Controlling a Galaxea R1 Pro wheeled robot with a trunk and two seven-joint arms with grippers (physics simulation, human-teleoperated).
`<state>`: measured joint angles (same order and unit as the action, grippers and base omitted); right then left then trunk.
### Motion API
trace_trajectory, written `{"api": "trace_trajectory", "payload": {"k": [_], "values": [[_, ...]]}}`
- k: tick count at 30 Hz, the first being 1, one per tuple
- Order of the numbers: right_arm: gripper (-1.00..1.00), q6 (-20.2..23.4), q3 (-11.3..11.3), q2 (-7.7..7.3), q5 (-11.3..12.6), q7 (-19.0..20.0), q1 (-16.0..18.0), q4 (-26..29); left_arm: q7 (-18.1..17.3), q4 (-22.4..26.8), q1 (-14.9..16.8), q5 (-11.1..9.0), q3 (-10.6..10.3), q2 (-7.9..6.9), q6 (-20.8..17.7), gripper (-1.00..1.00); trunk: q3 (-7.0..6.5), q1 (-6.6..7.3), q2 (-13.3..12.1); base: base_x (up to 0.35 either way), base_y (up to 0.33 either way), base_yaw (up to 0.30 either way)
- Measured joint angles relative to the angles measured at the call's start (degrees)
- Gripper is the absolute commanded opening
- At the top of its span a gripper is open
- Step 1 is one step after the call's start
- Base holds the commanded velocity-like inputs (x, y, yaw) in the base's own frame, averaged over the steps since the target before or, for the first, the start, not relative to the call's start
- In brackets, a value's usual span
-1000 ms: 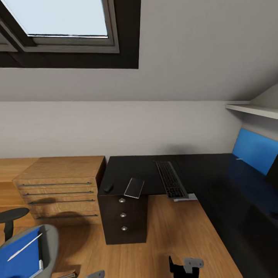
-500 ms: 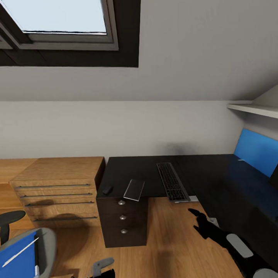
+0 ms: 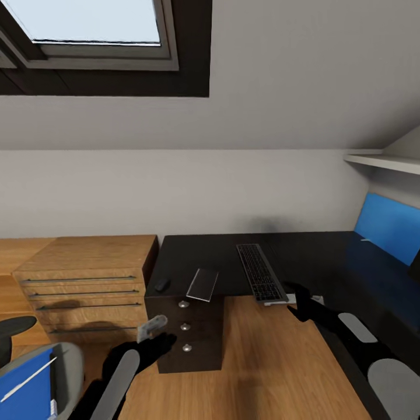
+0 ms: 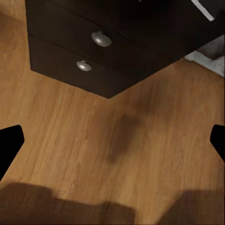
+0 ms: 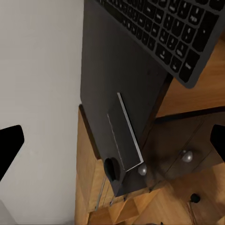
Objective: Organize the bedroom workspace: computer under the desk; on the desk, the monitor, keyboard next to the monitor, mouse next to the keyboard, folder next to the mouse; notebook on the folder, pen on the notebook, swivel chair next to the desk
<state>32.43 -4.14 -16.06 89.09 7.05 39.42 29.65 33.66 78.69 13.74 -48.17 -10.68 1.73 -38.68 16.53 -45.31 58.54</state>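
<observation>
Reaching up from the lower part of the head view, the left pincer (image 3: 156,332) hangs in front of the dark drawer unit (image 3: 185,338) under the tabletop (image 3: 221,256), its two fingers spread apart with nothing between them; in the left wrist view the fingertips sit at opposite edges of the frame, over the wooden floor (image 4: 112,154) and facing two round drawer knobs (image 4: 101,39). The right pincer (image 3: 296,300) is raised at the near edge of the tabletop, just beside the near end of the keyboard (image 3: 259,272), and its fingers are likewise apart and empty, as the right wrist view shows.

The keyboard lies on the dark tabletop, its near end jutting past the edge over the floor. To its left, the notebook (image 3: 202,284) rests on the corner above the drawers, also overhanging the edge, and the small dark mouse (image 3: 163,284) sits near it at the left edge of the tabletop. In the right wrist view the notebook (image 5: 124,133) and mouse (image 5: 112,168) appear side by side with the keyboard (image 5: 173,33) well apart from them.

At the lower left corner of the head view, the swivel chair (image 3: 64,373) carries the blue folder (image 3: 26,388) with a thin white pen (image 3: 29,379) lying across it. A wooden dresser (image 3: 87,280) stands to the left of the dark drawer unit. A blue panel (image 3: 388,227) shows at the far right
</observation>
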Motion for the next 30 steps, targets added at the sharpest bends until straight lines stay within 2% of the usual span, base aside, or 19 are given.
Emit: {"api": "trace_trajectory", "payload": {"k": [2,3,5,8,9,10,11,14,19,26,27,30], "values": [[1.00,-1.0,-0.3,0.84,0.1,0.1,0.3,-0.5,2.9,3.1,0.4,-0.7,0.2,0.91,0.0,1.00,0.36,-0.44,0.8,0.000,0.000,0.000],[1.00,-1.5,-0.3,1.44,0.2,0.2,0.3,-0.7,4.2,4.1,0.5,-0.5,0.1,1.03,0.2,1.00,0.54,-0.66,1.2,0.000,0.000,0.000],[1.00,-1.6,-0.3,1.66,0.1,0.3,0.3,-0.8,4.5,5.2,0.5,-0.4,0.2,0.64,0.0,1.00,0.90,-1.10,2.0,0.000,0.000,0.000],[1.00,-1.8,-0.2,1.92,0.0,0.4,0.3,-1.1,5.1,8.5,0.5,-0.5,0.0,-1.90,-0.3,1.00,1.44,-1.76,3.2,0.000,0.000,0.000],[1.00,-1.8,-0.2,1.95,0.0,0.4,0.3,-1.2,5.3,9.6,0.5,-0.6,-1.4,-2.80,-0.4,1.00,1.62,-1.98,3.6,0.000,0.000,0.000],[1.00,-1.9,-0.2,1.96,0.0,0.4,0.3,-1.2,5.3,9.8,0.5,-0.7,-2.0,-3.04,-0.4,1.00,1.80,-2.20,4.0,0.000,0.000,0.000],[1.00,-1.8,-0.2,1.93,0.0,0.4,0.3,-1.0,5.5,10.3,0.5,-0.8,-4.1,-3.57,-0.5,1.00,1.98,-2.42,4.4,0.000,0.000,0.000],[1.00,-1.8,-0.2,1.91,0.0,0.5,0.3,-0.9,5.9,10.6,0.3,-0.9,-5.1,-3.81,-0.5,1.00,2.52,-3.08,5.6,0.000,0.000,0.000],[1.00,-1.7,-0.2,1.82,0.0,0.6,0.3,-0.9,8.4,10.7,0.1,-1.0,-5.7,-3.87,-0.4,1.00,3.42,-4.18,7.6,0.000,0.000,0.000],[1.00,-1.7,-0.3,1.66,-0.1,0.6,0.2,-1.0,8.7,10.6,0.1,-1.1,-5.8,-3.80,-0.4,1.00,4.68,-5.72,10.4,0.000,0.000,0.000],[1.00,-1.2,-0.2,1.17,0.1,0.5,0.2,-1.1,8.8,10.5,-0.2,-1.1,-5.9,-3.79,-0.4,1.00,4.86,-5.94,10.8,0.000,0.000,0.000],[1.00,-1.0,-0.2,1.07,0.2,0.5,0.2,-1.1,8.8,10.5,-0.3,-1.1,-5.9,-3.79,-0.4,1.00,5.40,-6.59,12.0,0.000,0.000,0.000]]}}
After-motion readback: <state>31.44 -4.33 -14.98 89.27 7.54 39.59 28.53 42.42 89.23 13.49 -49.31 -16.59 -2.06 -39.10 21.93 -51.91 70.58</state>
